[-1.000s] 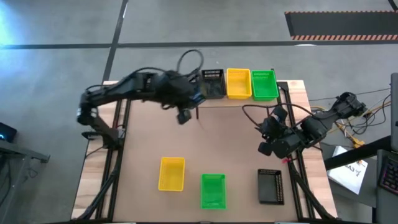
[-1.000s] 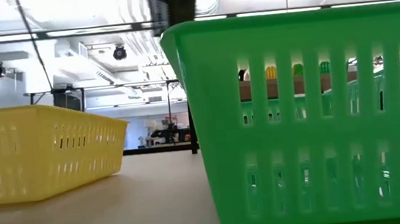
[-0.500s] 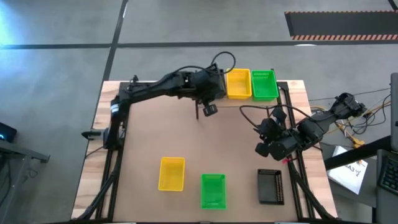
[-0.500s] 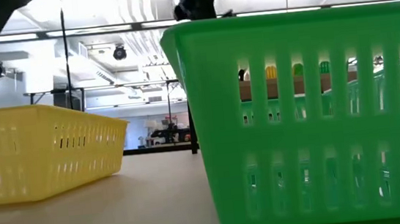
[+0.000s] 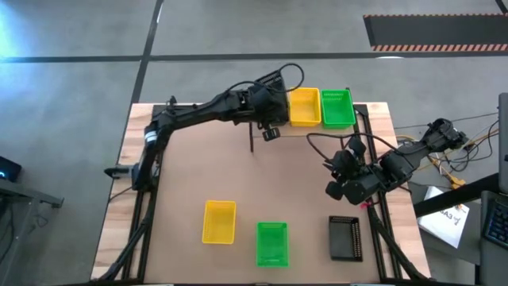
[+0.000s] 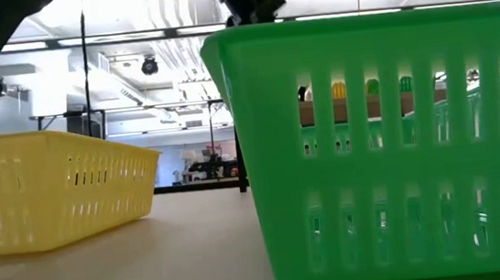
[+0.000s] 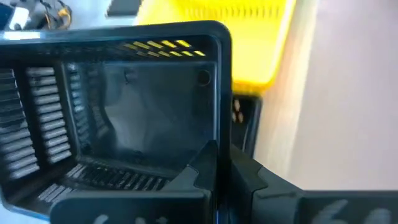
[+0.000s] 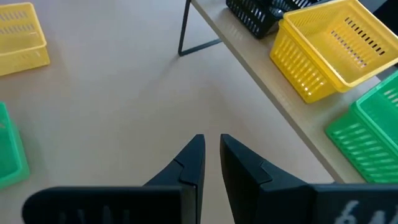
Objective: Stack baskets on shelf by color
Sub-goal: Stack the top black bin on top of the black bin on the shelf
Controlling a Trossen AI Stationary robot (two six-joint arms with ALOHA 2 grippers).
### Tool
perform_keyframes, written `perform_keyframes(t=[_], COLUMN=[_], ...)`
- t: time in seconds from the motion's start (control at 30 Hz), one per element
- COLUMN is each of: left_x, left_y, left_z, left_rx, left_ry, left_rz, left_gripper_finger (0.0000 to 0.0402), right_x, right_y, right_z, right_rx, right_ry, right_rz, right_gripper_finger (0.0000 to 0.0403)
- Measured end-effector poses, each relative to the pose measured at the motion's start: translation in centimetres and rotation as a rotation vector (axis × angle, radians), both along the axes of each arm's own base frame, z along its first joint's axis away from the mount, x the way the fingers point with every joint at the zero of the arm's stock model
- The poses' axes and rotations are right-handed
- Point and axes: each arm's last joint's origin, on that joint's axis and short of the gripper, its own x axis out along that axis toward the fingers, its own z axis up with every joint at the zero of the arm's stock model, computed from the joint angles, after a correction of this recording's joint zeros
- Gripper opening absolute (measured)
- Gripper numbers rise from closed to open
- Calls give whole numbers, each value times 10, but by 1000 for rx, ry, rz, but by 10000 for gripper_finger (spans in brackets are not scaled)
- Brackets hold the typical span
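On the shelf (image 5: 313, 129) at the table's far edge stand a black basket (image 7: 124, 118), a yellow basket (image 5: 304, 107) and a green basket (image 5: 337, 109), side by side. My left gripper (image 7: 224, 155) has reached over the shelf's left end and is shut on another black basket, held over the shelf's black one, which the arm mostly hides in the high view. Near the table's front edge lie a yellow basket (image 5: 220, 221), a green basket (image 5: 271, 243) and a black basket (image 5: 345, 238). My right gripper (image 8: 211, 138) hovers shut over the right side of the table, touching nothing. My left gripper pinches the held basket's near wall (image 7: 222, 106), close to the corner beside the yellow basket. One finger (image 7: 193, 180) is inside the basket and one finger (image 7: 249, 180) outside. The fingers slant down from the table's left and lie along the wall. Whether the basket is clear of the one below cannot be told.
A thin dark upright (image 5: 252, 139) stands under the shelf's left end. In the low view the near green basket (image 6: 388, 145) and yellow basket (image 6: 52, 187) fill the foreground. Bare tabletop (image 5: 238, 175) lies between the shelf and the front row. Cables hang off the right arm.
My left arm has swung from over the table's far middle toward the far edge and right, carrying a black basket over the shelf's black one, and its fingers still stand on either side of the carried basket's wall. The right arm has barely moved.
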Motion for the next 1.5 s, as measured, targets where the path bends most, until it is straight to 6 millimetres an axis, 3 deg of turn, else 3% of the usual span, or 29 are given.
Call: perform_keyframes(t=[0.17, 0.6, 1.5], left_x=[8, 7, -4], left_y=[4, 6, 3], left_z=[-18, -33, -14], left_rx=[-15, -38, -50], left_ry=[59, 127, 145], left_rz=[-30, -74, -80], left_gripper_finger=[0, 0, 0], right_x=[0, 0, 0], right_y=[0, 0, -1], right_z=[0, 0, 1], right_rx=[4, 0, -39], right_ry=[-4, -9, -29], right_rz=[-6, -10, -25], right_gripper_finger=[43, 43, 43])
